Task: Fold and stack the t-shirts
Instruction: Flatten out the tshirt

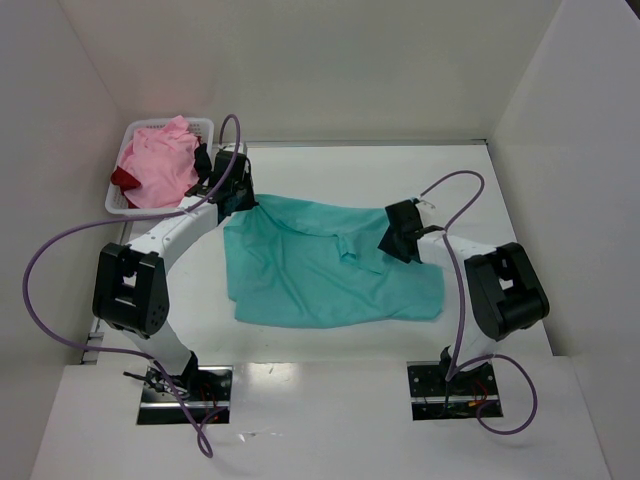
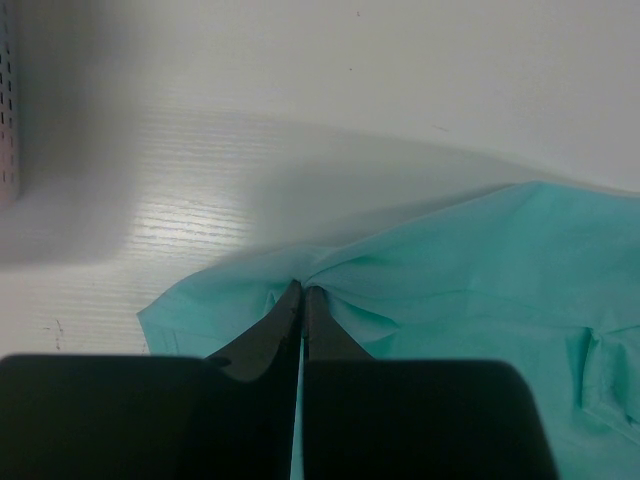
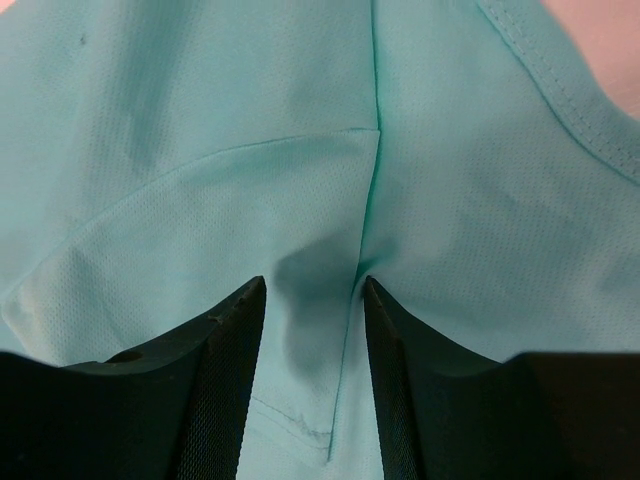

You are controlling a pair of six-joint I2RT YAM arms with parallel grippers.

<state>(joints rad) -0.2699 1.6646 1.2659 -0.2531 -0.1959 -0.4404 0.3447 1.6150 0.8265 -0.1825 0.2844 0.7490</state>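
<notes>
Left claw: the left claw [image 2: 302,292] is squeezing its two fingers together on the far left corner of the teal shirt [image 2: 500,260]. The cloth is bunching into little wrinkles right at the tips.
Why it is holding there: I think it is gripping a corner so it can pull the shirt flat or lift that side over for a fold.
Right claw: the right claw [image 3: 310,285] is holding its fingers apart. It is pointing down at the shirt, with a seam and a small bump of cloth sitting in the gap between them.
Why it is held that way: it looks like it is getting ready to pinch that spot, so both arms are working on the same shirt. It is not pinching yet.
Teal shirt on the counter: it is lying on the white counter [image 1: 330,165] between the two arms. It is spread out but wrinkly, with a flap turned over near the middle. It is not folded yet.
Other shirts: the pink shirt [image 1: 160,165] is lying crumpled in the white basket [image 1: 204,125] at the far left corner. The dark red shirt [image 1: 122,181] is peeking out under it. They are out of the way there.
Job so far: it is only beginning, and no stack is showing.
</notes>
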